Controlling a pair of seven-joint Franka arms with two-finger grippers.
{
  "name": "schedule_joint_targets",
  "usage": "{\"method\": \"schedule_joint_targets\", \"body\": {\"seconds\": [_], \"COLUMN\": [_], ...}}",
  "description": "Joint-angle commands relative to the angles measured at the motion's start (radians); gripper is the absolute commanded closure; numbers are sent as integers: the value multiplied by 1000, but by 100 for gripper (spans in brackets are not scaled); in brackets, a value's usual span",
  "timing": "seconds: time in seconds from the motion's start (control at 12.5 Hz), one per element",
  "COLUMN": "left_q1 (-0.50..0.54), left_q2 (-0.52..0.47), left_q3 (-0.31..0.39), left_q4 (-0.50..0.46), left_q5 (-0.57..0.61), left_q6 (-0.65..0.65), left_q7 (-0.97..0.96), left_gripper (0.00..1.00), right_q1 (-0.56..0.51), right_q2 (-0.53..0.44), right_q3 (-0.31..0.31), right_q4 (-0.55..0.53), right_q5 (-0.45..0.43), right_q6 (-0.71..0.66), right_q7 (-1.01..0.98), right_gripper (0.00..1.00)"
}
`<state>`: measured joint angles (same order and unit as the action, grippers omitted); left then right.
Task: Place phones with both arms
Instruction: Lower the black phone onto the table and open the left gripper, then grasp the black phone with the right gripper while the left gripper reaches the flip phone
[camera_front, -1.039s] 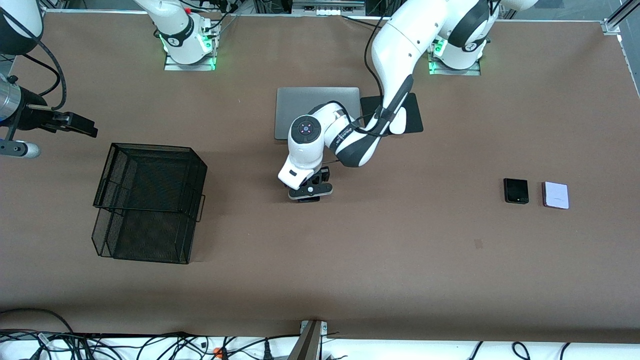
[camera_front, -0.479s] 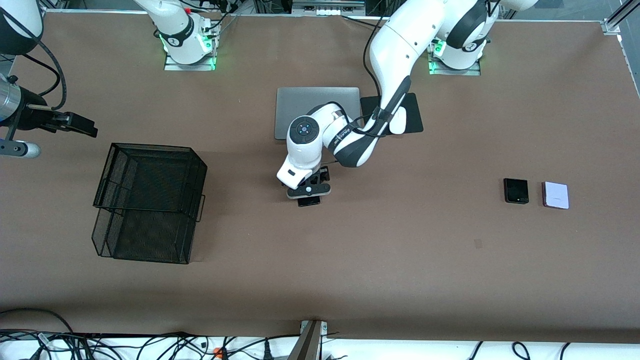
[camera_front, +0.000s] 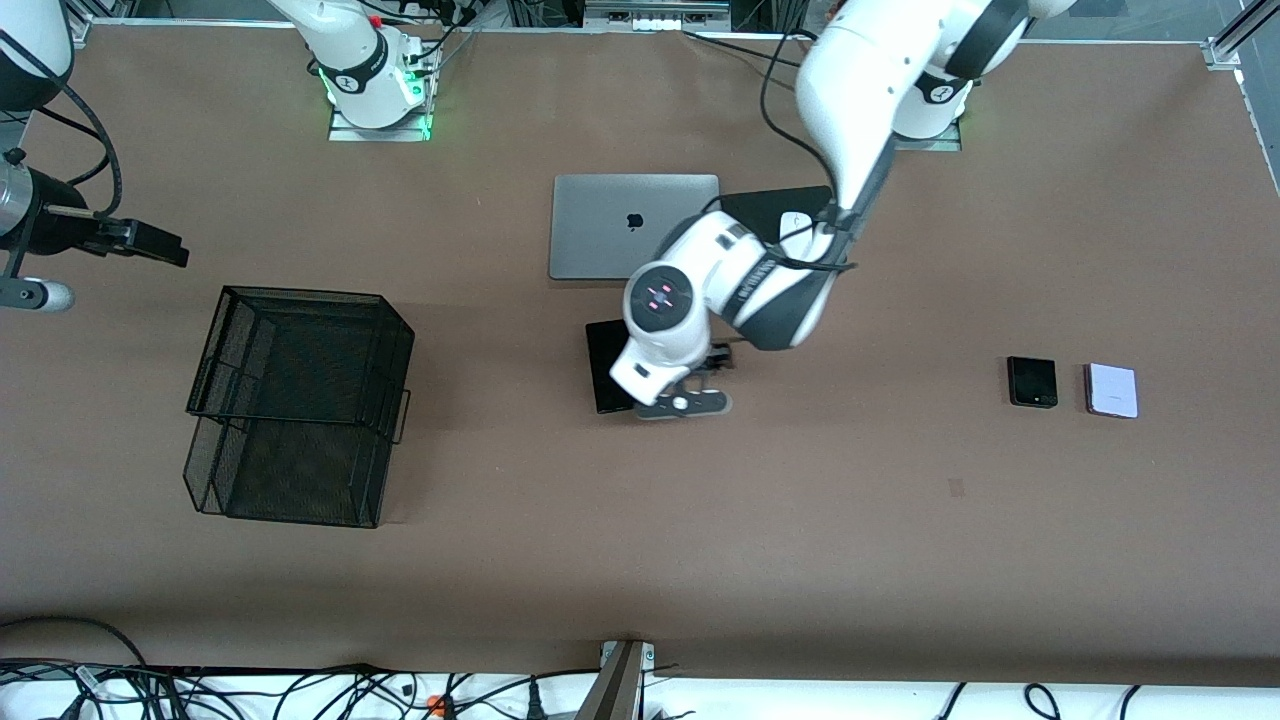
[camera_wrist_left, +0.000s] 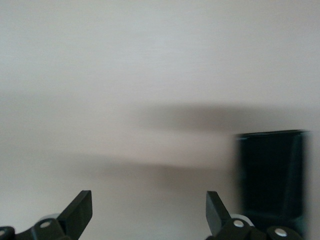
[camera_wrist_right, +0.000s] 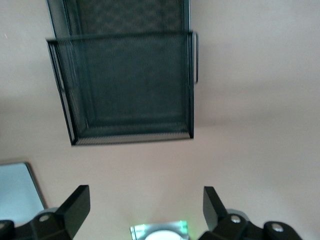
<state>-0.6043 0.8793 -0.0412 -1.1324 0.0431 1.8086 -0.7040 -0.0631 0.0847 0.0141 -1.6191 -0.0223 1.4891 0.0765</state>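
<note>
Phones first: I count three on the table (camera_front: 900, 560). Long black phone (camera_front: 604, 366) lies flat near mid-table, just nearer the front camera than the grey laptop (camera_front: 634, 226), and it is free of any grip. Left gripper (camera_front: 683, 404) hangs beside it, over bare table toward the left arm's end; its wrist view shows both fingertips (camera_wrist_left: 80, 211) spread wide with nothing between them, and the long phone (camera_wrist_left: 271, 176) off to one side of the jaws. I read that as a set-down done at the middle, where either arm can reach it. Small black phone (camera_front: 1032, 381) and the pale lavender-white phone (camera_front: 1111, 390) sit just beside each other, not touching, well toward the left arm's end, both untouched, within the left arm's reach only, I judge. Right gripper (camera_front: 150, 243) waits up in the air at the right arm's end, close to the wire mesh basket (camera_front: 300, 400); its wrist camera looks down on the basket (camera_wrist_right: 127, 85) past fingers (camera_wrist_right: 77, 202) that stand apart and empty. My guess is that the basket is the destination, so the right arm would collect the long phone from mid-table. White mouse on a black pad (camera_front: 770, 210) shows partly under the left arm; not part of the job.
</note>
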Motion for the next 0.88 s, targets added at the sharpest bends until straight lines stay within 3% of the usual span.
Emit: {"method": "schedule_joint_targets", "body": {"seconds": [0.0,0.16,0.48,0.56,0.8], "left_q1": [104,191,346,389,532], "left_q2": [-124,-196,-333,-357,-391], "left_q3": [-11,-9,-3,-3,-2], "left_q4": [-203,-311,-501,-524,-563], "left_q5": [0,4,111,124,129], "left_q6": [-25,-25,-25,-25,-9], "left_q7": [197,331,587,647,822], "left_gripper": [0,0,0,0,0], "right_q1": [2,2,44,86,219], "right_q2": [-20,-19,27,65,228], "right_q3": [27,84,317,349,357], "right_q4": [7,8,7,4,1], "right_q5": [1,7,103,99,97], "right_q6": [-58,-58,23,92,281], "right_q7": [5,2,202,236,322], "right_gripper": [0,0,0,0,0]}}
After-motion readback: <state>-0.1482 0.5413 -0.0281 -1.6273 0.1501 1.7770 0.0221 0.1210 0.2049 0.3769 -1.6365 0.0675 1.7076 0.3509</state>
